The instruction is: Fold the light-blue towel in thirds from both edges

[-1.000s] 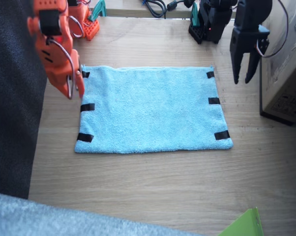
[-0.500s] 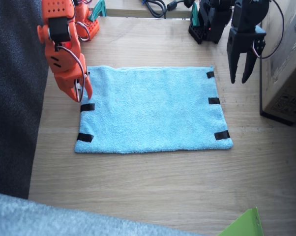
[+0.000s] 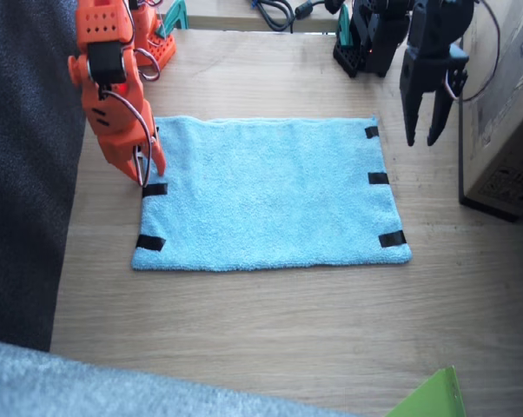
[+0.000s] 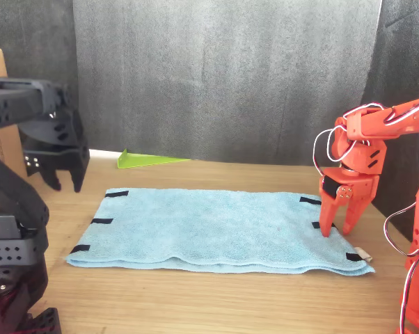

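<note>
One white tag (image 4: 363,255), front view only.

Two SO-100 arms, one orange, one black.
The right arm (image 3: 114,95) is bright orange plastic with a black servo block and looping white and red cables; the left arm (image 3: 431,52) is matte black, blocky, with thin cables trailing along it.

Right end effector (image 3: 145,178) lowered, left end effector (image 3: 423,137) raised, both open.
</note>
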Controlling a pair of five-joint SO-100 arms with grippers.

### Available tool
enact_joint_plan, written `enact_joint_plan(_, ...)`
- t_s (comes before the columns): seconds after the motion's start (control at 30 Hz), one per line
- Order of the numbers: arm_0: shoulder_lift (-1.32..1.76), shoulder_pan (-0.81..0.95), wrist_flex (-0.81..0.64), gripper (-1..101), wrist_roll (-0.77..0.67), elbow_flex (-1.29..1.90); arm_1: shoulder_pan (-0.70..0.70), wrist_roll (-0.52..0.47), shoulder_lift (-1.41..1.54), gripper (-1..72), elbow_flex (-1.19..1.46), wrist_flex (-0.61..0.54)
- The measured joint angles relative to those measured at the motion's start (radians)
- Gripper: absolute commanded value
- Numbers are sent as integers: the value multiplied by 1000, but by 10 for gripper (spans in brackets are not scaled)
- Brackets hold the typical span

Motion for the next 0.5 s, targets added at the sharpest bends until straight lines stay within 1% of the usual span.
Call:
enact_joint_plan(0.27, -192, -31, 48, 226, 0, -153, 0, -5, -20, 227, 3, -5)
enact_joint_plan(0.5, -296, -95, 57, 229, 0, -175, 0, -5, -29, 229, 3, -6)
